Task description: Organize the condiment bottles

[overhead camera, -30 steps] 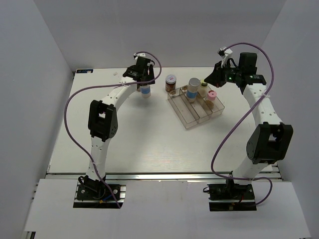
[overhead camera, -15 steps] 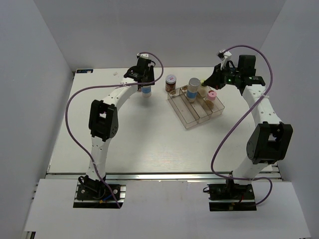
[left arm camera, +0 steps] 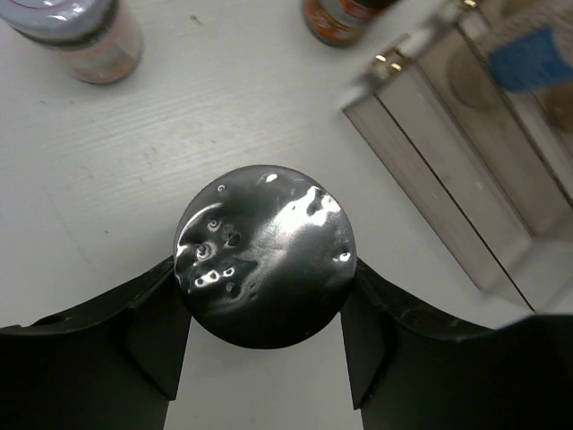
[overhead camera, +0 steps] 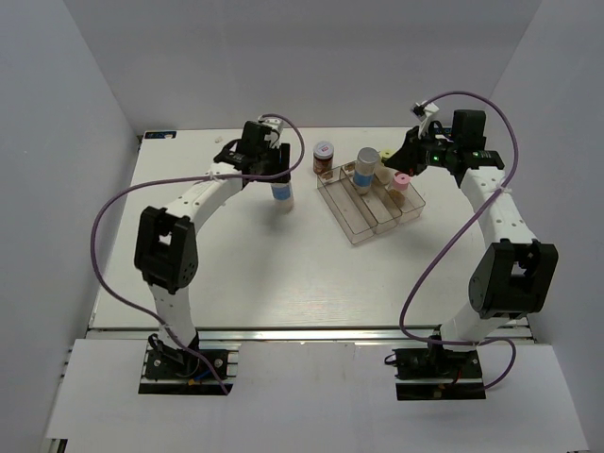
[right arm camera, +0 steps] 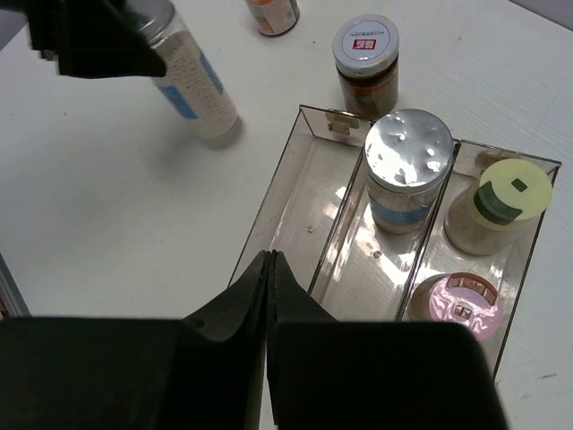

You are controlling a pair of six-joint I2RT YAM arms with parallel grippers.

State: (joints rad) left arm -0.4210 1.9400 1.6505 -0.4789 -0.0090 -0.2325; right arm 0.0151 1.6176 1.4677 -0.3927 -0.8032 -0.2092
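From overhead, the left gripper (overhead camera: 274, 173) has a silver-capped white-and-blue bottle (overhead camera: 282, 194) by its top. It hangs near the bench's far edge, left of the clear three-compartment tray (overhead camera: 351, 226). My right gripper (overhead camera: 391, 160) hovers over the tray's far end, and one brown jar (overhead camera: 324, 157) stands just beyond the tray's far-left corner. On the left wrist camera the fingers (left arm camera: 134, 331) press against both sides of the dimpled silver cap, the jaws spread only as wide as the cap. A second jar with a pinkish lid (left arm camera: 79, 36) stands on the bench beyond. On the right wrist camera the jaws are pressed flat together with nothing between them. Below them a second silver-capped bottle (right arm camera: 407, 170) stands in the tray's middle compartment, with a yellow-green-capped bottle (right arm camera: 501, 202) and a pink-capped bottle (right arm camera: 455, 305) in the right one. The carried bottle leans here, and I cannot tell whether its base touches the bench. I judge it light and rigid with a slick cap. Being tall, it will swing when held this high, so I'd rather grip the body just under the cap.
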